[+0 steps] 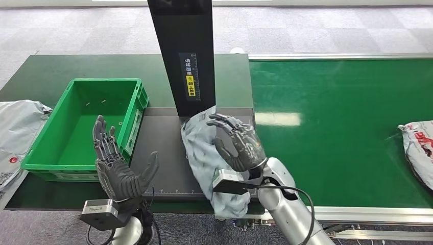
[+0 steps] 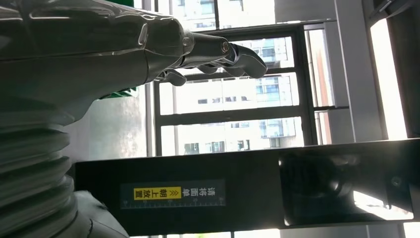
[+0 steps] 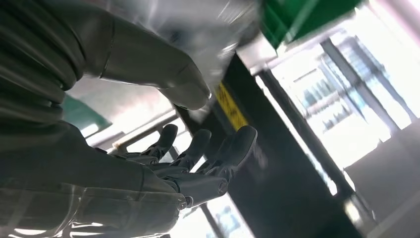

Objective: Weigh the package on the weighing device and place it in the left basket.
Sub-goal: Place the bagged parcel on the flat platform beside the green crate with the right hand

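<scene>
I see the grey package point(image 1: 204, 153) tipped up over the dark weighing plate point(image 1: 158, 148), long axis near-to-far, my right hand point(image 1: 237, 145) curled onto its right side. My left hand point(image 1: 117, 163) waits spread and empty, nearer the green basket point(image 1: 51, 143) at left.

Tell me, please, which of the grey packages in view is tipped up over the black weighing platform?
The crumpled grey package beside the black upright column, with the right hand on it. The other two lie elsewhere: one left of the green basket, one at the conveyor's far right edge.
</scene>
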